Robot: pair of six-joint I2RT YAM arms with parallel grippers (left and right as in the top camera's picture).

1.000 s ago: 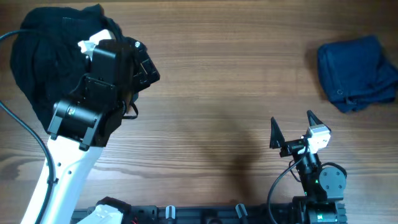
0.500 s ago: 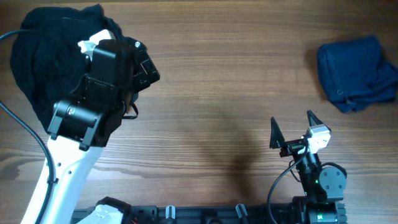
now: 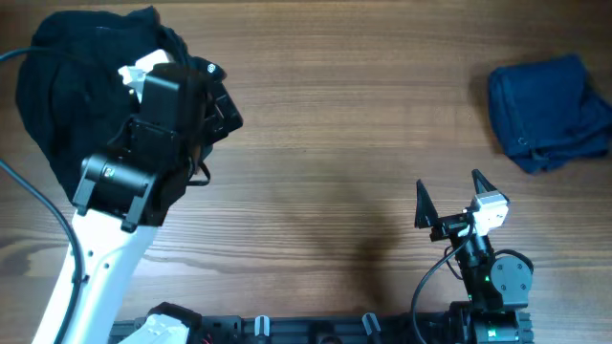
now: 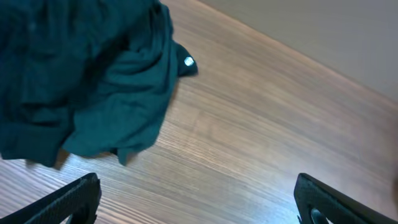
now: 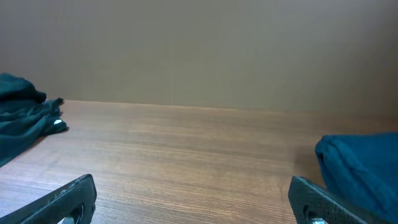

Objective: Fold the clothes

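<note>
Far left: dark garment point(image 3: 67, 86) sits in a crumpled heap at the far-left corner of the table point(image 3: 344, 143), not folded. Only change over the last 1 s: left gripper point(image 4: 198, 199) has nudged a touch left toward the heap in overhead, its wrist housing now overlapping the heap's right edge slightly more. Small move, basically creeping in. Left wrist view shows its jaws spread wide with nothing between them and bare wood under the gap. The garment hem and a small pale snap point(image 4: 188, 61) lie up-left of the gap, so it's not on cloth yet. Read: approach phase for the 1st grab on this piece, no fold started. It likely needs to come further left to get a hem edge between the fingers, then drag the piece out flat toward the middle. Near right: right gripper point(image 3: 448, 183) hasn't moved across the 3 overhead frames, parked by its base, jaws wide, holding nothing. Far right: blue cloth point(image 3: 547, 110) lies as a compact bundle in the same spot. Looks already folded, can't tell how neatly.
</note>
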